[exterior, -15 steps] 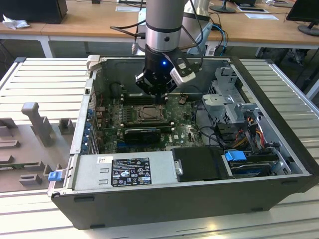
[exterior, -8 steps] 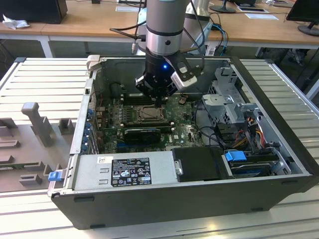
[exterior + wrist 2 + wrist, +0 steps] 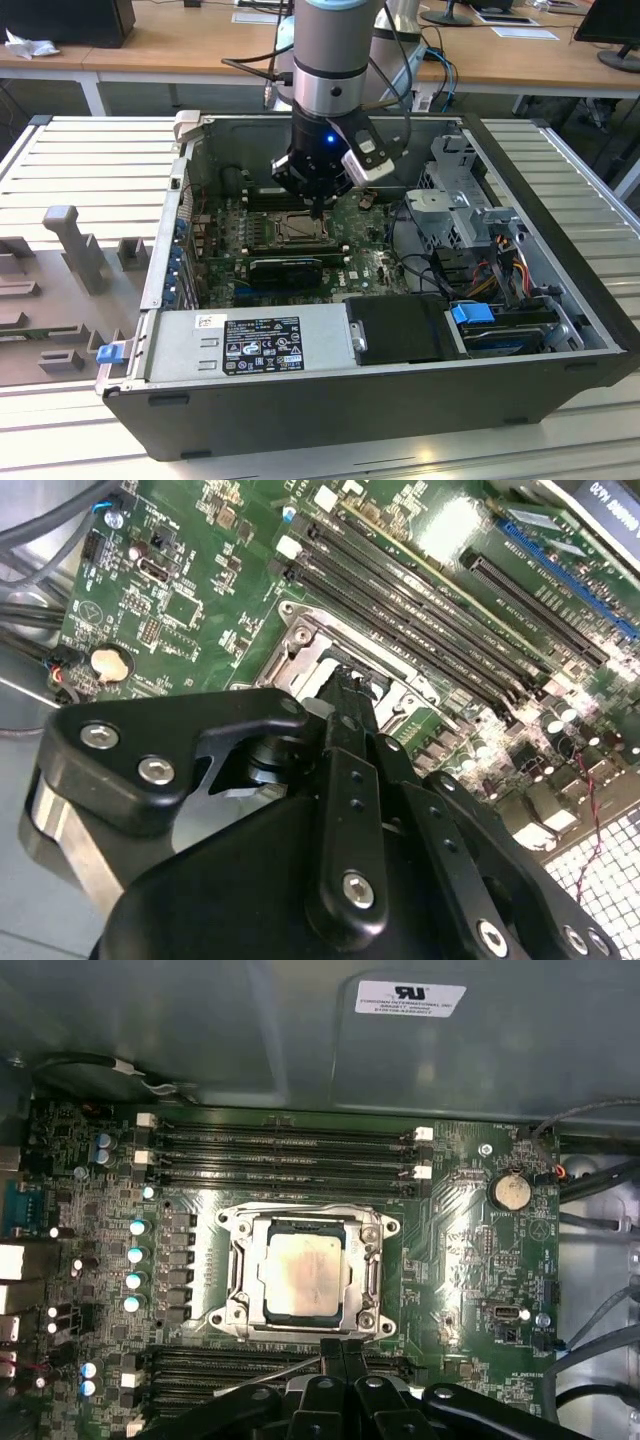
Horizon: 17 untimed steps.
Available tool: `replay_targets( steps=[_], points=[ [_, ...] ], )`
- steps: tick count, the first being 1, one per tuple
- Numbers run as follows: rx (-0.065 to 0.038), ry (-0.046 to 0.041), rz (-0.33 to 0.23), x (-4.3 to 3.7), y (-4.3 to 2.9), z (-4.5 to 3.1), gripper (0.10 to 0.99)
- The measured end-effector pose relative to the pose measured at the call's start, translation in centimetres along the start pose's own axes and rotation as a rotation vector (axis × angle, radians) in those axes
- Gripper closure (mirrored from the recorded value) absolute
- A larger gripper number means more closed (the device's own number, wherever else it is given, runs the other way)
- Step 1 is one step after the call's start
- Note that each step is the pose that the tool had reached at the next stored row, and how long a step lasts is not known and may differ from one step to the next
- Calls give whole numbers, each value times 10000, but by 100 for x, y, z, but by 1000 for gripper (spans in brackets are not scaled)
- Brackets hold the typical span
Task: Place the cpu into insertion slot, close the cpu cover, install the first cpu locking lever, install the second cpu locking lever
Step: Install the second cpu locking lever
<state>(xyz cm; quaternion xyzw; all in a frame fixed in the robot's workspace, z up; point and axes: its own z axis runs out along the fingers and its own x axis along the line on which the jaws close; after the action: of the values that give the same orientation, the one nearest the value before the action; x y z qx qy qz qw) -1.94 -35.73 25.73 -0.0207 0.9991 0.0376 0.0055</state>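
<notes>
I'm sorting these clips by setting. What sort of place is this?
Probably a lab or office workroom: wooden desks with monitor stands run behind a ribbed metal workbench, where an opened dark desktop computer case lies under the robot arm.

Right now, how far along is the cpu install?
The cpu sits in the insertion slot with the cpu cover down around it. The gripper hovers at the socket's edge, fingers together, holding nothing. Whether either locking lever is latched is unclear.
</notes>
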Motion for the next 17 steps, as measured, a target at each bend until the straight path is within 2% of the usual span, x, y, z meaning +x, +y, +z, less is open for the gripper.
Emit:
replay_targets(
  steps=[2, 6, 8, 9, 10, 11, 13, 17],
  points=[
    [-83, -3, 1, 13, -37, 15, 980],
    [-82, 12, 2, 64, -74, 122, 980],
    [-124, 39, 5, 88, -86, 129, 980],
    [-283, 32, 4, 101, -99, 130, 980],
    [-511, 21, 7, 110, -120, 131, 980],
    [-619, 17, 8, 114, -142, 132, 980],
    [-767, 11, 6, 130, -200, 142, 980],
    [-879, 17, -75, 199, -272, 184, 980]
  ],
)
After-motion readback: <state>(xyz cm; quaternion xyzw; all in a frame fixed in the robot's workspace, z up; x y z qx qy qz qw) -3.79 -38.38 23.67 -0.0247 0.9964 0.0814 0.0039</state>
